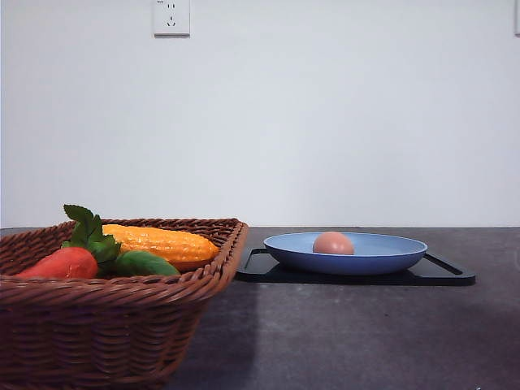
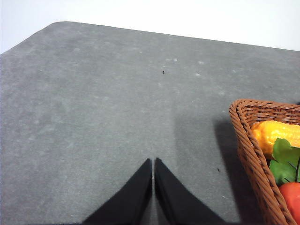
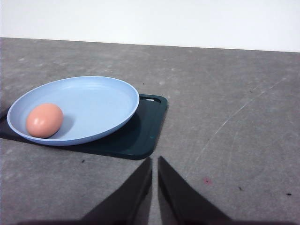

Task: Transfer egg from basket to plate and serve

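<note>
Non-task items: black tray on grey tabletop; corn cob, strawberry-like fruit, green item; wall socket.

Background: plain white wall, matte, evenly lit, no visible seams. White wall socket mounted high on the wall, left of centre, cut by the frame's upper edge. Work surface: dark grey table, felt-like texture with pale specks and faint scratches; one corner rounded in the left wrist view. Light is soft and diffuse; shadows on the tabletop are dim.
</note>
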